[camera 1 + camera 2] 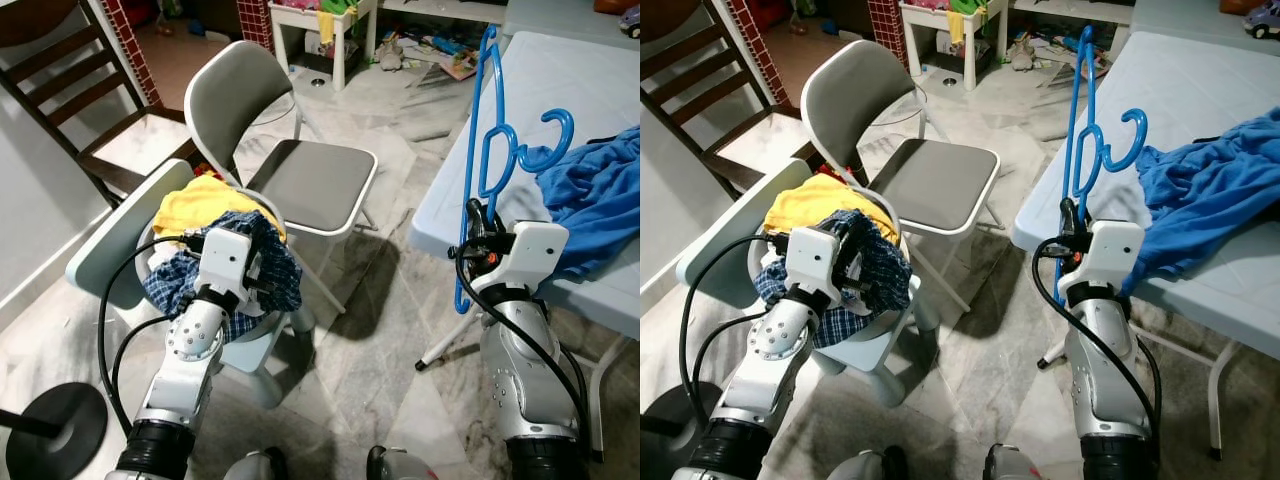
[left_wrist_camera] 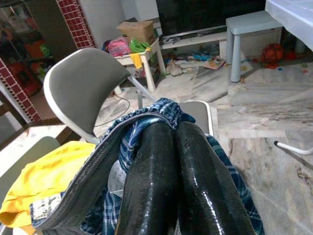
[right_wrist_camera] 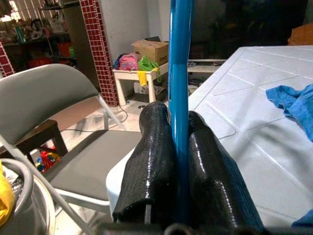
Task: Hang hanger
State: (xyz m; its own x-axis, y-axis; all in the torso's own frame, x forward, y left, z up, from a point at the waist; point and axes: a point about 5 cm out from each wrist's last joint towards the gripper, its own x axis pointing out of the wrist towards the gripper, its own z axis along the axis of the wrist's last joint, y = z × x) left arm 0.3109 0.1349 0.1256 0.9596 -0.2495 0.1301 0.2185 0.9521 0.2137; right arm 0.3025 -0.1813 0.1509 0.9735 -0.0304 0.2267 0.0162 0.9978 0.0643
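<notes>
Small chair: a pale plastic chair (image 1: 110,250) holds a pile of clothes, ready to be picked from.
Left gripper (image 2: 168,147): its two black fingers are pressed together on the blue checked shirt (image 1: 270,265) on that pile.
Right gripper (image 3: 178,147): fingers squeezed on the blue plastic hanger (image 1: 487,150), held upright beside the white folding table (image 1: 580,90).
Blue cloth (image 1: 595,190): resting on the table, just beside the hanger's hook.

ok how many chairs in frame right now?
3. Grey folding chair centre; dark wooden chair far left, cut by the frame; pale plastic chair holding the clothes pile by the left gripper. More may be hidden.
</notes>
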